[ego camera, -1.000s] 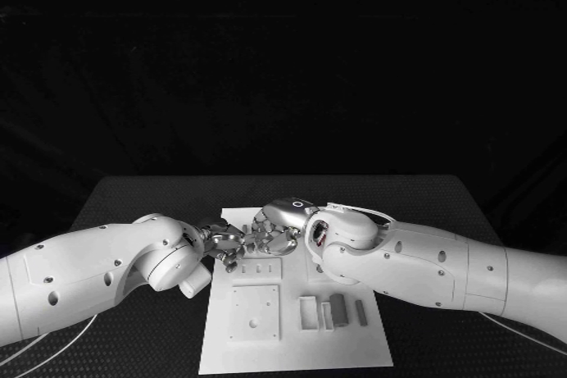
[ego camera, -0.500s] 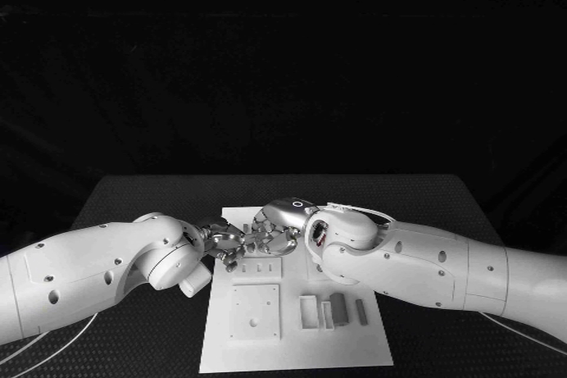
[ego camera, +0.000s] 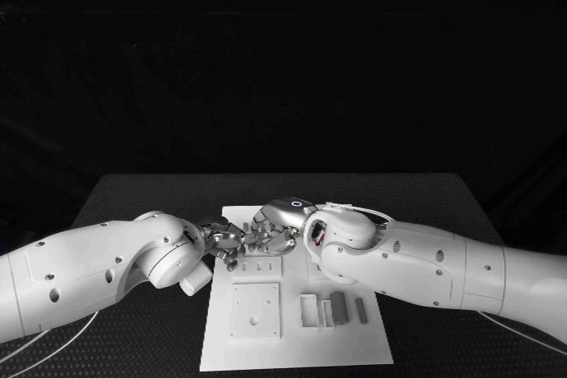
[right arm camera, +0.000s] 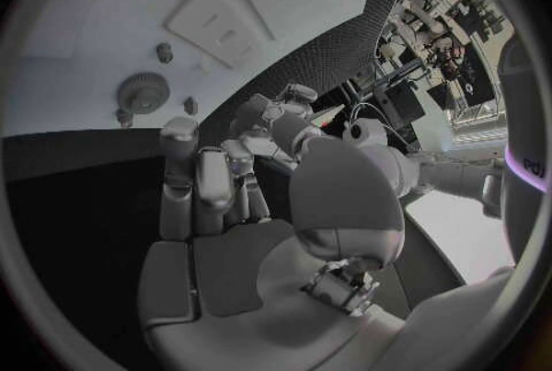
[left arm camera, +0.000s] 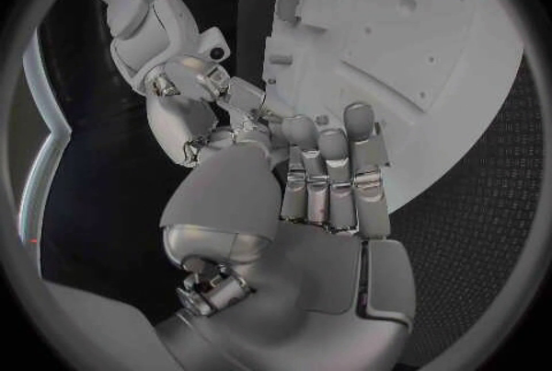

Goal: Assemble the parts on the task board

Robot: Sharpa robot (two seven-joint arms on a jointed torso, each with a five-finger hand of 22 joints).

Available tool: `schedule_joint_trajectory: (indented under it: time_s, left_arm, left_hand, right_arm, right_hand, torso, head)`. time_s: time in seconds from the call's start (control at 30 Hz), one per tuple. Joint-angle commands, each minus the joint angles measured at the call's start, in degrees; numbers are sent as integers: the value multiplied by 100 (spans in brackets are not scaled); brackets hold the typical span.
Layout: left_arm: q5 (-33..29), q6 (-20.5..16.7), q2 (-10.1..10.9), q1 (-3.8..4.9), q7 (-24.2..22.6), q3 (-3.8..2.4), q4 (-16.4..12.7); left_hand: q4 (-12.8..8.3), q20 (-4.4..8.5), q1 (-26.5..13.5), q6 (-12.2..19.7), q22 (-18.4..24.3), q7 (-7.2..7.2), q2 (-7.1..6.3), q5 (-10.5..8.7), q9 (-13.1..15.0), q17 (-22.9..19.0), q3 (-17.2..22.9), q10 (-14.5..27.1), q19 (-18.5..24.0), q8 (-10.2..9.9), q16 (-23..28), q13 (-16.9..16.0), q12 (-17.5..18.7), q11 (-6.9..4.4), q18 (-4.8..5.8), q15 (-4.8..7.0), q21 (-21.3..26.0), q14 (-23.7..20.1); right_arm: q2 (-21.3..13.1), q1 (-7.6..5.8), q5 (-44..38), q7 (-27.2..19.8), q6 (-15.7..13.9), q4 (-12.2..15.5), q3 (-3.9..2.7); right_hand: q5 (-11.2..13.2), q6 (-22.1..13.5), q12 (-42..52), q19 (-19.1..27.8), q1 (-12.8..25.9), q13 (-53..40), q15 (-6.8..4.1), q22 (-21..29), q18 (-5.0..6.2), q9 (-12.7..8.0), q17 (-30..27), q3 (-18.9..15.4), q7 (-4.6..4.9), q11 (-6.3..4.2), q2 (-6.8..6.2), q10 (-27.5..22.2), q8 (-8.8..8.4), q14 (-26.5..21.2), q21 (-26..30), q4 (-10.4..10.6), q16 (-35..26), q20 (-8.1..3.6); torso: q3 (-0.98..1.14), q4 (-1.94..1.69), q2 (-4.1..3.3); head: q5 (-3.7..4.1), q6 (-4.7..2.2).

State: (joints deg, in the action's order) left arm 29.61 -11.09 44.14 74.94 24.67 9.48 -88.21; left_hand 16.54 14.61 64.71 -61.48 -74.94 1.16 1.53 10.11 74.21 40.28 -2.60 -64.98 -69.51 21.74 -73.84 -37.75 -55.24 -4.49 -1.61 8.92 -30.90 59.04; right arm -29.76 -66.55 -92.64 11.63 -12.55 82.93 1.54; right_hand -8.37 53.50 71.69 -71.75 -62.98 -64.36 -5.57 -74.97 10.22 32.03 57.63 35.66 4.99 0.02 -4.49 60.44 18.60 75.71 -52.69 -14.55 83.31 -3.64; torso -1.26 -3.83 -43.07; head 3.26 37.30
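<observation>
above task board (ego camera: 296, 345), both hands (ego camera: 251, 240) meet fingertip to fingertip.

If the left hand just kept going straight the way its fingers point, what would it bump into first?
Most likely the task board. In the head view the left hand reaches across the far part of the task board with its fingers aimed down at the board, nearly meeting the right hand's. Whether they already touch is unclear.
</observation>
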Motion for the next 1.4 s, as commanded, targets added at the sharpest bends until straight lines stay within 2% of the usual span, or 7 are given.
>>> schedule_joint_trajectory:
  time_s: [0.03,0.23,0.27,0.3,0.47,1.07,1.4]
  left_arm:
    - [-6,123,-55,-7,-48,0,-55]
    - [-6,121,-48,-7,-52,0,-55]
    - [-6,123,-46,-7,-53,0,-55]
    - [-6,122,-45,-7,-52,0,-56]
    - [-6,125,-34,-7,-42,0,-57]
    - [2,169,26,-7,13,-1,-49]
    - [26,211,42,-7,60,-1,-50]
  left_hand:
    - [2,-21,56,-32,-58,5,75,97,-1,-14,-6,46,36,-45,-14,13,-20,-5,-84,2,26,-42]
    - [-14,-36,370,-37,-102,16,205,661,30,-63,-53,75,60,-113,-47,52,-41,7,-83,-11,66,-78]
    - [11,-40,451,-45,-100,15,166,559,35,-76,76,75,53,-126,-50,62,-44,5,-84,-10,76,-82]
    - [0,-50,444,-55,-97,20,76,405,41,-98,396,74,46,-151,-58,79,-48,10,-75,-18,98,-84]
    - [-9,-49,438,-58,-111,23,42,481,58,-113,567,82,50,-170,-75,90,-59,14,-77,-22,103,-91]
    - [-7,-52,417,-60,-115,25,10,494,67,-119,604,84,51,-177,-82,93,-66,16,-74,-25,101,-94]
    - [1,-54,328,-66,-118,27,-58,491,80,-130,642,87,48,-187,-93,99,-75,18,-71,-27,97,-98]
  right_arm:
    - [70,3,-34,-271,-31,80,-17]
    - [65,5,-45,-270,-20,65,-16]
    - [64,5,-45,-269,-20,63,-16]
    - [63,5,-46,-269,-20,62,-16]
    - [54,6,-49,-268,-20,57,-16]
    - [17,10,-127,-252,-58,41,-16]
    - [5,10,-132,-242,-76,28,-16]
  right_hand:
    - [-27,148,-7,-8,-1,-5,-36,-96,478,8,7,16,158,20,1,-8,11,-5,-21,-21,-11,-36]
    - [-26,148,-11,-9,-2,0,-36,-96,478,10,3,17,158,20,-1,-14,9,-6,-21,-24,-12,-37]
    - [-26,148,-8,-9,-2,-4,-36,-96,478,10,1,17,158,20,-1,-9,9,-7,-21,-24,-12,-37]
    - [-26,148,-7,-9,-2,-6,-36,-96,478,10,4,17,158,20,-1,-7,9,-6,-21,-25,-12,-37]
    - [-26,148,-7,-10,-2,-5,-36,-95,478,11,2,18,158,20,-2,-8,8,-7,-20,-26,-12,-37]
    - [-26,149,-6,-12,-3,-7,-36,-95,478,13,9,20,158,20,-1,-5,6,-4,-19,-29,-11,-37]
    - [-27,150,-4,-12,-3,-9,-36,-95,478,14,10,20,158,20,-1,-3,6,-3,-19,-29,-11,-37]
  torso:
    - [0,2,-2]
    - [0,3,-1]
    - [-1,2,-1]
    - [-1,1,-1]
    - [0,1,-1]
    - [-1,-1,2]
    - [0,4,-3]
  head:
    - [-2,7]
    - [-4,5]
    - [-2,4]
    - [-2,7]
    - [-4,14]
    - [-2,36]
    - [-8,36]
